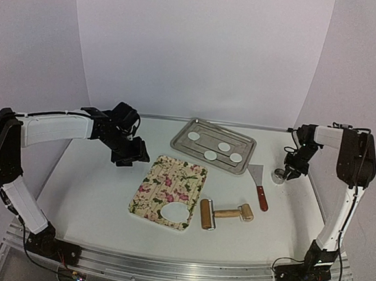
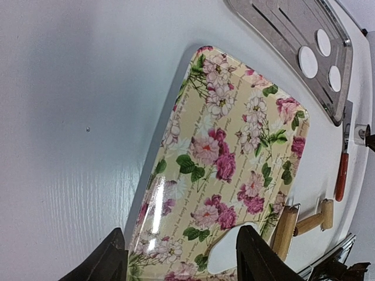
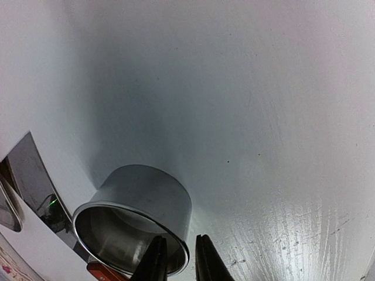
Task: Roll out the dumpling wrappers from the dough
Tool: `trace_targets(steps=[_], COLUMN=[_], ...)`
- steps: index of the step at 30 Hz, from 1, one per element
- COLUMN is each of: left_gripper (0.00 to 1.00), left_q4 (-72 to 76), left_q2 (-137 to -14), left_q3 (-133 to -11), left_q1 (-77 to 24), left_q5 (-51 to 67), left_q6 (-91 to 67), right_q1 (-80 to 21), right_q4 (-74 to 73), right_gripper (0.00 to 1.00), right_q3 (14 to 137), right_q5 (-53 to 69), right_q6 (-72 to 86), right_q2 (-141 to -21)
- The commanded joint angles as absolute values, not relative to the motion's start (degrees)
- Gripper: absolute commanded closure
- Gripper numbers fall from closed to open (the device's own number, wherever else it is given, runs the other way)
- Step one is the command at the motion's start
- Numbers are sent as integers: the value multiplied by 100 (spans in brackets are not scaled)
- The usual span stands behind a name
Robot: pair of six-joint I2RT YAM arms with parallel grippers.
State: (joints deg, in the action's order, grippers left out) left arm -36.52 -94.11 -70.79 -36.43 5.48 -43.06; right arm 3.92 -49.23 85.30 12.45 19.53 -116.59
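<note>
Several dumpling wrappers (image 1: pixel 210 155), small white discs, lie in the metal tray (image 1: pixel 181 143); three of them (image 2: pixel 308 61) show in the left wrist view. A leftover white dough sheet (image 1: pixel 174 212) lies on the floral board (image 1: pixel 168 184). At the right, the metal ring cutter (image 3: pixel 140 205) stands on the table. My right gripper (image 3: pixel 180 257) straddles its wall, one finger inside and one outside. The jaws are narrow, and a sliver of table shows beside the outer finger. My left gripper (image 2: pixel 181 257) hovers open over the board's near-left part, holding nothing.
A wooden rolling pin (image 1: pixel 226 214) lies right of the board. A red-handled scraper (image 1: pixel 259 185) lies between the tray and the ring cutter (image 1: pixel 278 176). The table's right edge runs close to the right gripper (image 1: pixel 288 172).
</note>
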Motion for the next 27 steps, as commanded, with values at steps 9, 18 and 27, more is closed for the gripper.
trace_targets(steps=[9, 18, 27], left_gripper=[16, 21, 25], left_q4=[-3758, -4056, -3939], left_q2=[-9456, -9415, -9168], left_q3=[-7455, -8019, -8017], left_q1=[-3594, -3963, -4570], left_q5=[704, 1158, 1998], left_q6=[-3934, -3725, -4033], right_q1=[378, -22, -1988], right_q4=[-5129, -5634, -5908], right_gripper=[100, 100, 100], right_q3=[8765, 8286, 7681], right_q5=[1234, 1383, 1313], right_q6=[1741, 1639, 2676], right_q2=[-11306, -9868, -8888])
